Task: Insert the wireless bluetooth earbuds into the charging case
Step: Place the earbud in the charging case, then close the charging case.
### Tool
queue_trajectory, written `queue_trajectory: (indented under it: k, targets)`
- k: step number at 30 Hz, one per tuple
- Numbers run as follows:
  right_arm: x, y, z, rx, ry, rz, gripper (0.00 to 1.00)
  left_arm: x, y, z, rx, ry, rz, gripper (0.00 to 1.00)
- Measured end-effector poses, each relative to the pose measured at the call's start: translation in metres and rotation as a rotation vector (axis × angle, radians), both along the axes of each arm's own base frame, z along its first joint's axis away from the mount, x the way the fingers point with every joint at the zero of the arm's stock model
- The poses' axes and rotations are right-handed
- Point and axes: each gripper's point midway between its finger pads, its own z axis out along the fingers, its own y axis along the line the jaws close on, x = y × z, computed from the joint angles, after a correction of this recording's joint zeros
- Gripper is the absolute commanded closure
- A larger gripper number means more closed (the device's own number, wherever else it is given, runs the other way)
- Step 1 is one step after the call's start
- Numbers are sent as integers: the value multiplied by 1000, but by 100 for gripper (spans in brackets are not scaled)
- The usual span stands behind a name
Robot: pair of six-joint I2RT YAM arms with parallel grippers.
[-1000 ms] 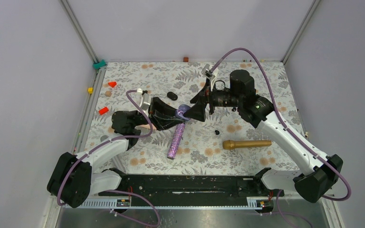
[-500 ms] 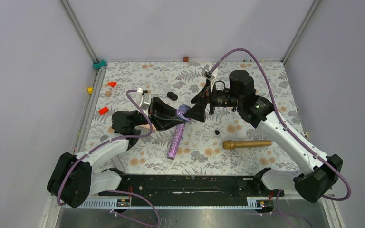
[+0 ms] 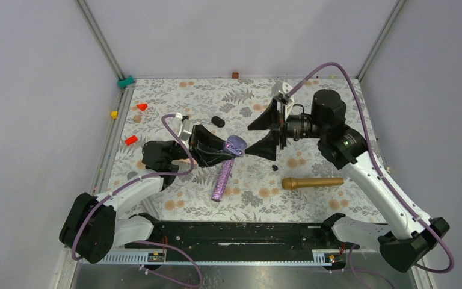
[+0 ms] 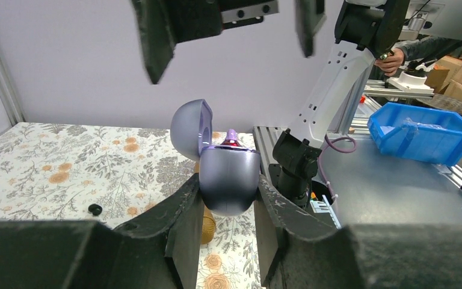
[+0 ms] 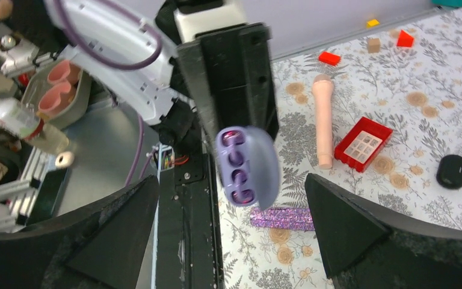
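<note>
Lavender plastic, smooth and rounded: the charging case (image 4: 228, 177) is clamped between the two fingers of the left claw (image 4: 228, 201). It is raised above the middle of the worktop (image 3: 228, 96) and stands open. The right wrist view looks into it and shows two glossy purple hollows; whether a bud sits in one I cannot tell. The right claw (image 3: 247, 139) has its fingers wide apart just beside the case and grips nothing.

The same wrist view also shows a pale pink microphone (image 5: 322, 120) and a red tray (image 5: 364, 143), which the left arm (image 3: 132, 186) mostly covers in the view from above.

One earbud (image 3: 275, 167) lies loose near the middle of the worktop, between the case and a gold microphone (image 3: 313, 182). A glittery purple microphone (image 3: 222, 179) lies below the case toward the near edge, and a black capsule (image 3: 218, 121) toward the far edge.

In sight are three microphones, one case, one capsule and one loose bud.
</note>
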Motion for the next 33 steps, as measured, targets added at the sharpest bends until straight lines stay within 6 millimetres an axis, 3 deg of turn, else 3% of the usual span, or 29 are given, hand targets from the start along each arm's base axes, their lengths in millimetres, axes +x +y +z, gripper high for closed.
queue_trajectory:
  k: [5, 11, 19, 33]
  targets:
    - [-19, -8, -10, -3, -93, 70, 1, 1, -1, -3, 7, 9, -1, 100]
    - [-14, -7, -23, -29, -107, 65, 1, 0, -5, -9, 22, 31, -15, 100]
    - [-13, -3, -27, -25, -87, 96, 1, -2, -7, -10, 26, 33, -27, 100]
    - [-45, -1, -21, 12, -69, 260, 1, 0, -8, -13, 32, 37, -25, 100]
